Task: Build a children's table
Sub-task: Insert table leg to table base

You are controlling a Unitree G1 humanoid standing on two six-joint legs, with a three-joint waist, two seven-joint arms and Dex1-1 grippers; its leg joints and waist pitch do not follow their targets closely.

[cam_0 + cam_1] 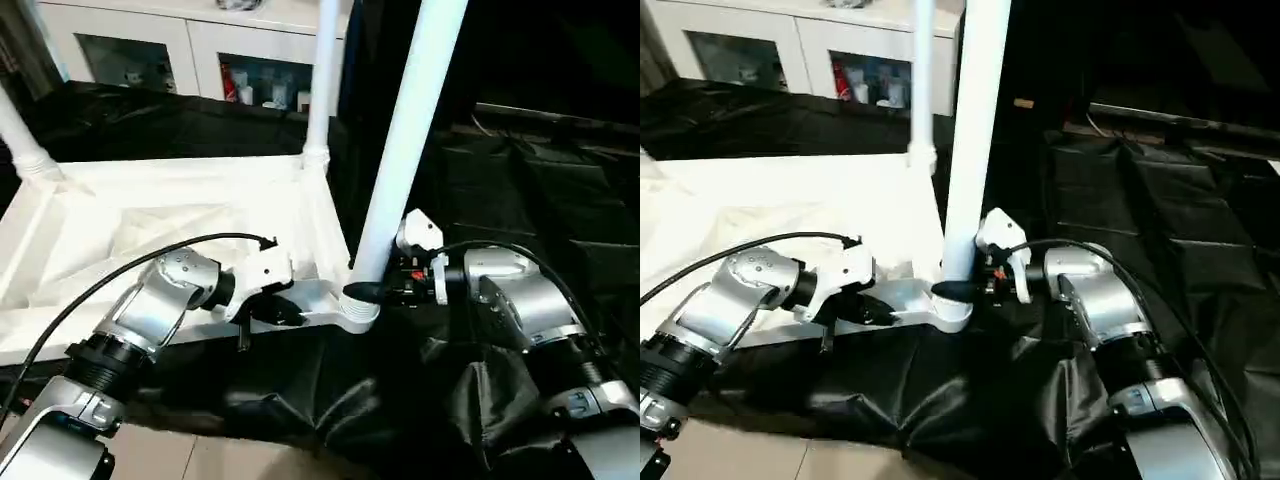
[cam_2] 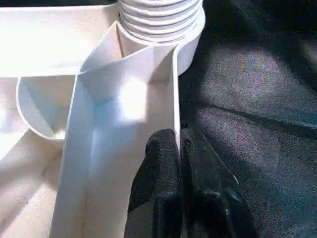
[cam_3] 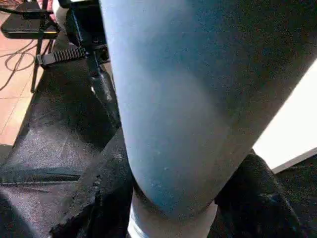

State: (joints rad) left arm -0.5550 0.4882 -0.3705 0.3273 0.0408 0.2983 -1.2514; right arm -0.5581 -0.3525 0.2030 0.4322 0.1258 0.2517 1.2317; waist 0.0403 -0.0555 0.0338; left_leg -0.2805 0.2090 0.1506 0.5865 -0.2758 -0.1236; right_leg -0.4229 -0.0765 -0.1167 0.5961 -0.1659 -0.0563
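Tabletop (image 1: 170, 215): lay upside down, ribbed underside up, across the left half of the left eye frame, on black sheeting (image 1: 520, 190).
Near leg (image 1: 405, 150): stood upright in the tabletop's near corner socket (image 1: 358, 308), just below centre of the left eye frame, running out past the top edge.
Far leg (image 1: 322, 80): rose upright from the far corner socket, top centre of the left eye frame.
Third leg (image 1: 22, 140): seen at the upper left edge, tilted, seated in another corner.
Left gripper (image 1: 282, 310): lower centre-left of the left eye frame, pinched shut on the tabletop's thin near rim beside the socket.
Left wrist view: showed what the head views could not, namely the two black fingers (image 2: 163, 183) pressed either side of the upright rim wall (image 2: 174, 99), with the near leg's threaded, ridged base (image 2: 161, 17) seated in the socket at the top of that frame.
Right gripper (image 1: 372, 290): centre of the left eye frame, held at a medium spread, clasped around the near leg just above the socket.
Right wrist view: showed the near leg as a broad white tube between the two dark fingers (image 3: 99, 198), touching on both sides; also a black stand (image 3: 79, 49) and brown floor in the upper left.
Cabinet (image 1: 190, 50): white, glass-doored, along the top left of the left eye frame.
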